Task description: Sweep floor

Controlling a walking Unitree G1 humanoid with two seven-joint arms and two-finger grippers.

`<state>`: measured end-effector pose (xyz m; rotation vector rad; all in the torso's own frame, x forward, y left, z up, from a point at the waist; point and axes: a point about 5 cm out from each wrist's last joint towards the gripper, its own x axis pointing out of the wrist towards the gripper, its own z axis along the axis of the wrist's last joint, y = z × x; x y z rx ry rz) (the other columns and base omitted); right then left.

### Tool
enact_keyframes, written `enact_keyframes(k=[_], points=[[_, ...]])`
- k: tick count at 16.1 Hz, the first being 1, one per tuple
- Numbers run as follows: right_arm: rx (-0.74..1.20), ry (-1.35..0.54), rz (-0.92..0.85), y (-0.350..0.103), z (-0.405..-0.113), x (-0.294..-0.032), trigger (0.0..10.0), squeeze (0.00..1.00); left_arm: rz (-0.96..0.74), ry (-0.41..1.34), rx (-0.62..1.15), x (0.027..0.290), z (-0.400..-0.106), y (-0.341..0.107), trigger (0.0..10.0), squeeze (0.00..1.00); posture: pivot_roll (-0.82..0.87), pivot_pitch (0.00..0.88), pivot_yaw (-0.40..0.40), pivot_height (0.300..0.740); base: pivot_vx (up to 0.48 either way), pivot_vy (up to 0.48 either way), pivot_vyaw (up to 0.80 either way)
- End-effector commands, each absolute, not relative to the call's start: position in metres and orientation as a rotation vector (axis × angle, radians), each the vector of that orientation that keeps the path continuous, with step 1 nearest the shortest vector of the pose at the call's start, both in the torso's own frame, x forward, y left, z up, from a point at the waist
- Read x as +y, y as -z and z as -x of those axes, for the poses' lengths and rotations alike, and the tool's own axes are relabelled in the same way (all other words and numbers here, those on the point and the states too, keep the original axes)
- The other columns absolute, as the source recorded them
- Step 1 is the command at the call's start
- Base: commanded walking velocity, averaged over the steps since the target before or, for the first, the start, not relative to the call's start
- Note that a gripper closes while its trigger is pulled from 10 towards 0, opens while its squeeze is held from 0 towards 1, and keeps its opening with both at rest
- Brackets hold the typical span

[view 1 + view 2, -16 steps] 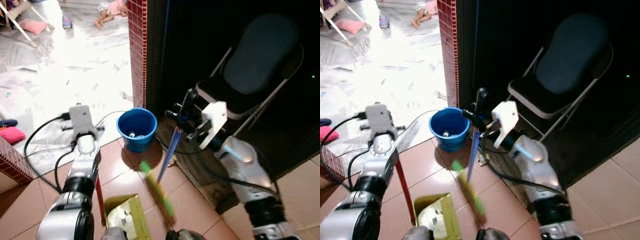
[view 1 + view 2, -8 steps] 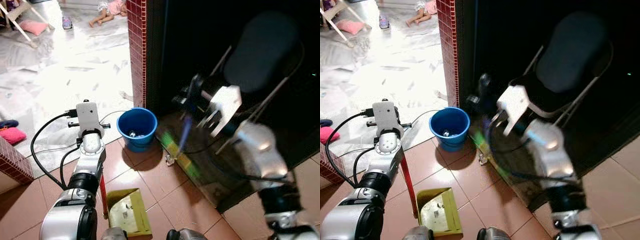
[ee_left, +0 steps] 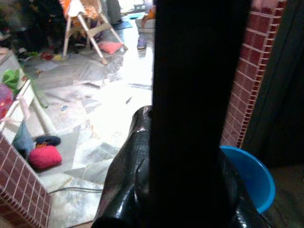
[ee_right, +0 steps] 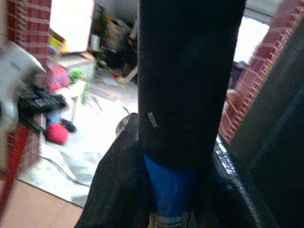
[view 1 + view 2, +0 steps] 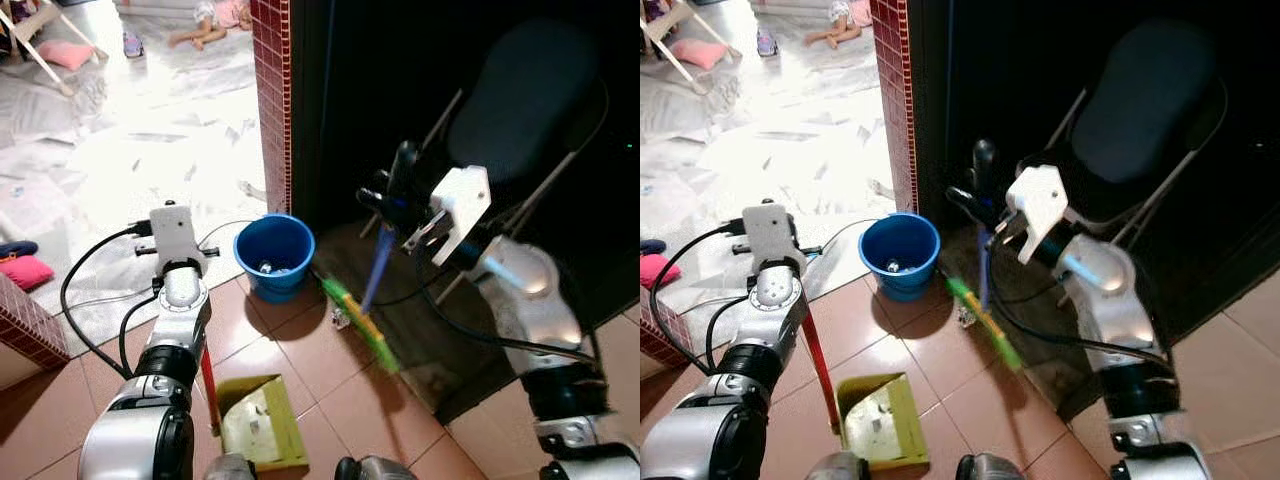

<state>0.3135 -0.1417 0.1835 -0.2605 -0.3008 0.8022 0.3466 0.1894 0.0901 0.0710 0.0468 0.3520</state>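
Observation:
My right gripper (image 5: 392, 202) is shut on a broom with a black grip and a blue shaft (image 5: 378, 268). The broom's green head (image 5: 360, 325) rests on the tiles at the edge of a dark mat, beside a small scrap of litter (image 5: 340, 319). My left gripper (image 5: 773, 262), under its white wrist camera, is shut on the dustpan's red handle (image 5: 208, 385). The yellow-green dustpan (image 5: 258, 425) sits on the tiles near my feet, to the left of the broom head, with pale debris in it.
A blue bucket (image 5: 273, 258) stands by the red brick pillar (image 5: 272, 90). A dark folding chair (image 5: 520, 110) is behind my right arm. Black cables (image 5: 75, 300) trail over the pale floor at left, near a pink cushion (image 5: 20, 268). A small figure (image 5: 215, 18) lies far back.
The broom head has swung from beside the dustpan out toward the mat edge by the bucket. My right arm rose and drew back toward the chair. The dustpan barely moved.

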Motion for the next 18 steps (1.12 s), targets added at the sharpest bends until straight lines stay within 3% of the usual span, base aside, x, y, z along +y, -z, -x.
enact_keyframes(k=[1,7,13,18], points=[[-0.392,-0.798,0.322,-0.199,-0.318,-0.134,10.0,0.0,-0.063,-0.37,0.038,0.191,-0.347,-0.091,10.0,0.0,-0.13,0.121,-0.003,0.74,0.0,0.0,0.0],[-0.457,-0.803,0.379,-0.19,-0.33,-0.11,10.0,0.0,-0.05,-0.402,-0.015,0.195,-0.355,-0.106,10.0,0.0,-0.09,0.202,0.008,0.74,0.0,0.0,0.0],[-0.414,-0.871,0.19,-0.157,-0.314,-0.067,10.0,0.0,-0.096,-0.469,-0.033,0.205,-0.357,-0.111,10.0,0.0,-0.06,0.228,0.032,0.74,0.0,0.0,0.0],[-0.376,-0.945,-0.019,-0.168,-0.302,-0.061,10.0,0.0,-0.058,-0.469,-0.016,0.203,-0.359,-0.11,10.0,0.0,-0.08,0.204,0.03,0.74,0.0,0.0,0.0]])
